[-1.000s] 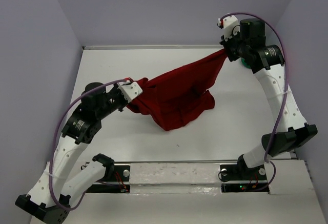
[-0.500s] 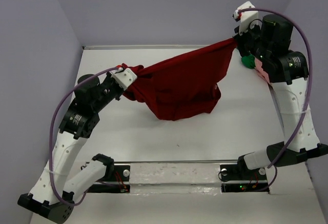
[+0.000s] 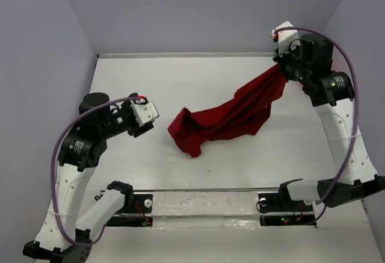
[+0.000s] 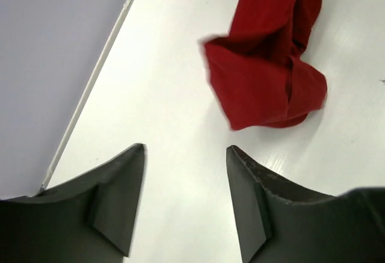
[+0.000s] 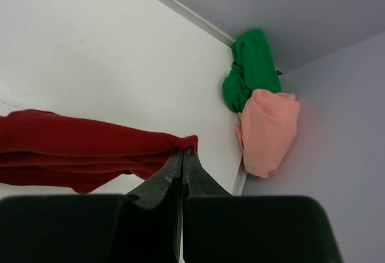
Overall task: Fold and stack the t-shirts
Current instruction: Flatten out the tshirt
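Observation:
The dark red t-shirt [image 3: 228,115] hangs from its upper right corner and trails down to a crumpled heap on the table [image 3: 186,135]. My right gripper [image 3: 280,65] is shut on that corner, and the right wrist view shows the pinched red edge [image 5: 187,142] at its fingertips. My left gripper [image 3: 150,117] is open and empty, left of the heap; the left wrist view shows the red t-shirt [image 4: 264,85] beyond its spread fingers. The green t-shirt [image 5: 249,67] and the salmon pink t-shirt [image 5: 267,130] lie bunched in the far right corner.
Lilac walls [image 3: 210,10] close the white table [image 3: 180,82] at the back and both sides. A metal rail [image 3: 204,203] with the arm bases runs along the near edge.
My left gripper has opened and let go of the red t-shirt. The shirt's left end has dropped onto the table. The right gripper still holds its corner.

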